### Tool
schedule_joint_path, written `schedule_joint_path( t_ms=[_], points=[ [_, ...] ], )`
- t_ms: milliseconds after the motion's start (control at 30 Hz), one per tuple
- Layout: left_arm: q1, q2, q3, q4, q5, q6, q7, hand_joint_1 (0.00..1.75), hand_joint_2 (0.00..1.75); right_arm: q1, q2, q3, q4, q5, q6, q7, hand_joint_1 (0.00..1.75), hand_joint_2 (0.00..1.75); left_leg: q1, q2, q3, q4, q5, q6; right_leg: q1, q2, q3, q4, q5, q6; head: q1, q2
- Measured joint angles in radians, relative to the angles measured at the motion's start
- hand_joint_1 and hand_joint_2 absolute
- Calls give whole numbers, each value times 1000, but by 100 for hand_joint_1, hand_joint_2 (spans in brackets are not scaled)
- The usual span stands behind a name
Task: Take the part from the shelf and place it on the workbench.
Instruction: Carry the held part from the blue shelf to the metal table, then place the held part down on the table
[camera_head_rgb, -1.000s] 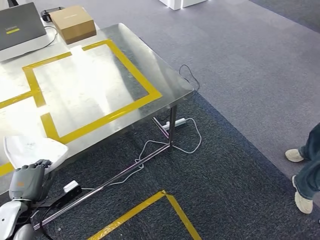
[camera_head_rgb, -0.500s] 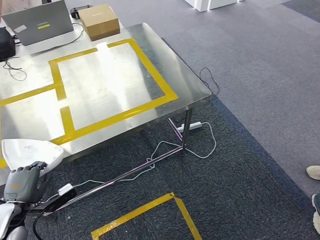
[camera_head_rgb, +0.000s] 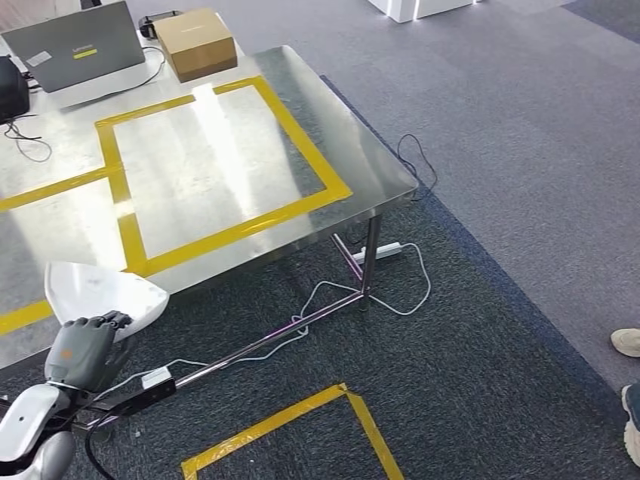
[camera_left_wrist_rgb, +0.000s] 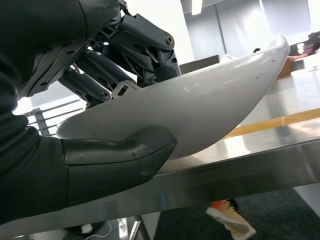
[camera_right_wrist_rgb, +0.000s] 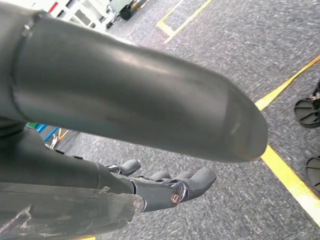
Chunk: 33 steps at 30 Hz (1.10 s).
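Grey and dark blue carpet is running under a steel workbench (camera_head_rgb: 226, 170) whose top is carrying yellow tape outlines (camera_head_rgb: 226, 232), and more yellow tape (camera_head_rgb: 287, 425) is marking the floor in front of it. At the bench's far end a laptop (camera_head_rgb: 75, 50) and a brown cardboard box (camera_head_rgb: 195, 43) are sitting, with a black cable beside them. White and dark cables and a power strip (camera_head_rgb: 381, 251) are lying on the carpet around the bench leg, and a person's shoes (camera_head_rgb: 628, 343) are showing at the right edge.

The left hand (camera_head_rgb: 83, 350) is gripping the white curved part (camera_head_rgb: 102, 295): in the left wrist view the thumb (camera_left_wrist_rgb: 124, 155) is pressing under the shell while the darker fingers (camera_left_wrist_rgb: 132, 50) are wrapping over its upper side. The part is hanging over the near edge of the workbench, near the front left taped area; whether its underside is touching the steel I cannot tell, though it looks just above or barely on it.

The right hand (camera_right_wrist_rgb: 166, 185) is hanging over the carpet with its fingers loosely extended and nothing in them.

By my reading, the carrying step is ending and the placing step is beginning. The next move is calling for bringing the part further over the table so its weight is resting fully on the surface, lowering it flat, then spreading the fingers. Releasing while the shell is overhanging the edge is risking a tip onto the floor, since its rounded underside will probably rock.
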Motion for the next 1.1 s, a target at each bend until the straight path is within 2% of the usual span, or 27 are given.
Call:
schedule_joint_path(
  t_ms=[267, 800, 1100],
  points=[
    [-59, -10, -76, 15, 19, -25, 2, 168, 175, 2, -13, -24, 0, 35, 6, 0, 0, 0, -5, 0, -1, 1, 1, 4, -5, 1, 0, -2, 3, 4, 0, 0],
    [-132, -51, -147, 19, 58, -90, 43, 168, 175, 0, -33, -53, 0, 99, 14, 2, 0, 0, -6, 1, -2, 2, 2, 6, -6, 1, -1, -2, 4, 6, 0, 0],
    [-238, -120, -208, 37, 100, -202, 145, 168, 175, -14, -56, -75, 0, 177, 29, 8, 0, 0, -6, 0, -3, 3, 4, 9, -7, 0, 0, -2, 5, 9, 0, 0]
  ],
)
